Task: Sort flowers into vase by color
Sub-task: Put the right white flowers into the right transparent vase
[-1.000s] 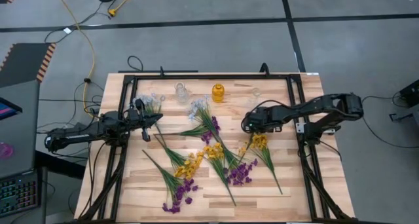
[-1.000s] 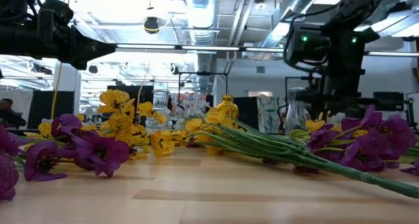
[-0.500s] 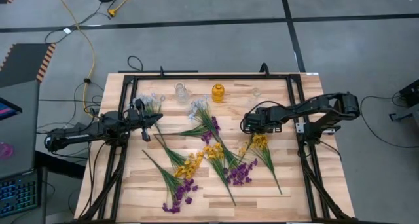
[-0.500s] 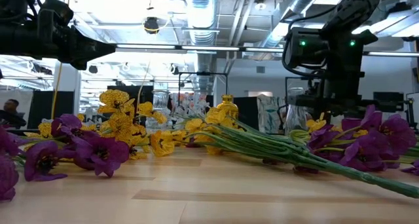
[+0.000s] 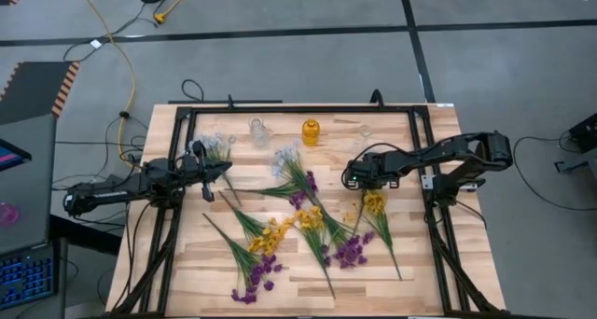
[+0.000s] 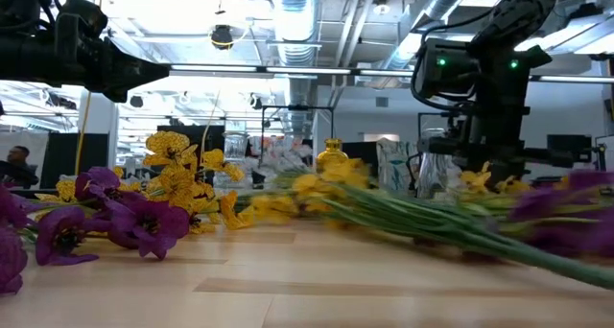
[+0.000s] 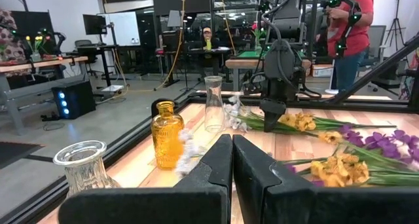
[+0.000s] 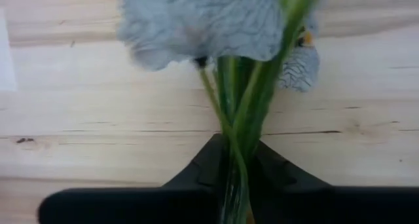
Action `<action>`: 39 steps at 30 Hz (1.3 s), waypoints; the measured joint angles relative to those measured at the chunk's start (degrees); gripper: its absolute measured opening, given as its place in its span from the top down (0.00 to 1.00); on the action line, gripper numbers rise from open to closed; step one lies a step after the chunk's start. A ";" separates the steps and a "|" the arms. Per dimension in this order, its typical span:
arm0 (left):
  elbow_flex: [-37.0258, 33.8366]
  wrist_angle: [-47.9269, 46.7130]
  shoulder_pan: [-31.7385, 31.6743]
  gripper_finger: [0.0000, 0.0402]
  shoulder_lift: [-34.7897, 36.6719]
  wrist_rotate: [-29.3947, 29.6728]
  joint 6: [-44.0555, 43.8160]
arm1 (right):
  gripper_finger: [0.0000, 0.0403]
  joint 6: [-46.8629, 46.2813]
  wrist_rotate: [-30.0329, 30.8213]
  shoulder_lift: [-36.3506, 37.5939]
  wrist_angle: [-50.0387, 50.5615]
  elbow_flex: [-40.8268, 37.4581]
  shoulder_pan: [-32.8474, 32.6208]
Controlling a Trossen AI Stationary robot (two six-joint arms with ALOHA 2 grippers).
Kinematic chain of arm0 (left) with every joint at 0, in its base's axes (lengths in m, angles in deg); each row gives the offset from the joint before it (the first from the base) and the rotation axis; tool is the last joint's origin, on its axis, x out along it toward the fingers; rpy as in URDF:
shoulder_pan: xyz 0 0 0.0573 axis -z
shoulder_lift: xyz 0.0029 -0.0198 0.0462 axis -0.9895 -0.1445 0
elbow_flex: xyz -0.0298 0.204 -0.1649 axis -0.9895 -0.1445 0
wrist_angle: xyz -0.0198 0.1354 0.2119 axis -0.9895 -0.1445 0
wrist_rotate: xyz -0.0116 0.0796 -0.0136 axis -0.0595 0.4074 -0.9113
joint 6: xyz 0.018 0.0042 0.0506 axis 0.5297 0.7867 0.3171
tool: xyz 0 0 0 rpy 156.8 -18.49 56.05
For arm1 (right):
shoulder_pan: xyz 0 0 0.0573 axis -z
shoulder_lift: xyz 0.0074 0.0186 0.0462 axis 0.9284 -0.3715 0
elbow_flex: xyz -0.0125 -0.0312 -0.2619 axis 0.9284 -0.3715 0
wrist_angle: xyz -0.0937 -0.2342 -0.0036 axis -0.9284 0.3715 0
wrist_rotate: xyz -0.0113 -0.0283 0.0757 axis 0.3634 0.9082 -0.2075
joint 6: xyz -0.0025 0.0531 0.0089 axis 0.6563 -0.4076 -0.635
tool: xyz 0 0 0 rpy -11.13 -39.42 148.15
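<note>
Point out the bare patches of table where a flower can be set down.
Bare wood lies between the amber vase and the right end effector, and along the table front right corner. The centre, under the flower pile, is crowded.

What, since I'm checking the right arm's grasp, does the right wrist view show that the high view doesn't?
Right wrist only: green stems clamped in the right gripper. High only: the left gripper waiting at left, an amber vase, yellow flowers, purple flowers. Both: that gripper, pale blossoms, the wooden table.
</note>
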 joint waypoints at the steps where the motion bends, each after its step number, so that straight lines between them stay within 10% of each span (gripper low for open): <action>1: -0.02 0.01 0.02 1.00 0.01 0.01 0.00 | 0.83 0.19 -0.04 0.41 0.00 -0.02 0.00; 39: 0.00 0.02 0.00 1.00 -0.01 0.03 0.01 | 0.85 41.88 10.82 16.10 -35.30 -0.04 0.17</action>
